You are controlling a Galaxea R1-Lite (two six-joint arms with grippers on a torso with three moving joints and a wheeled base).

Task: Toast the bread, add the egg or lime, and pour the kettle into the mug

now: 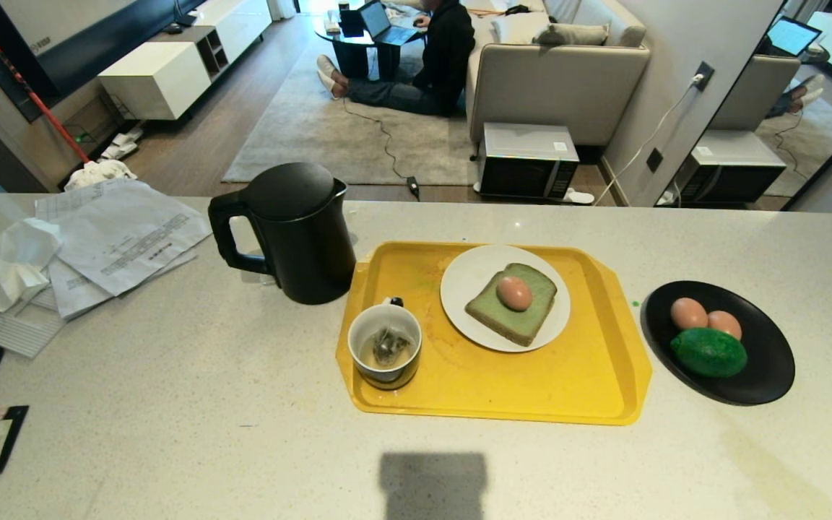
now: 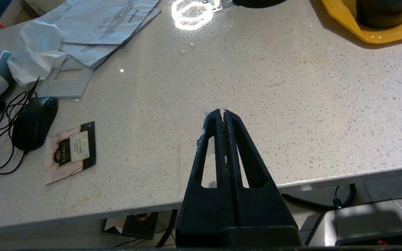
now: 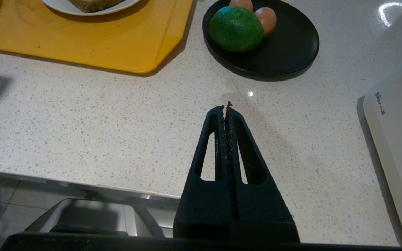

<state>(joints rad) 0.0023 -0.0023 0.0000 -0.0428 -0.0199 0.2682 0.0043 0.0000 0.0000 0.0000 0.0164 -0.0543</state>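
The egg lies on the bread, which rests on a white plate at the far right part of the yellow tray. The mug stands upright at the tray's near left corner, with a tea bag sunk in pale liquid inside it. The kettle stands on the surface just beside the tray's left edge, its lid down and its loop handle turned to the left. To the right of the tray, apart from it, a black dish holds the lime with two paired eggs touching it on the far side. Neither hand shows in the head view. The left hand hangs over bare surface near its front edge, fingers pressed together and pinching nothing, with the tray's corner and the mug well apart from it. The right hand is likewise pressed together and empty, over the surface near its front edge, with the lime and the dish a short way beyond its tips and the tray off to one side. Papers, a mouse and a tea sachet lie at the left end of the surface. A person sits on the floor beyond.
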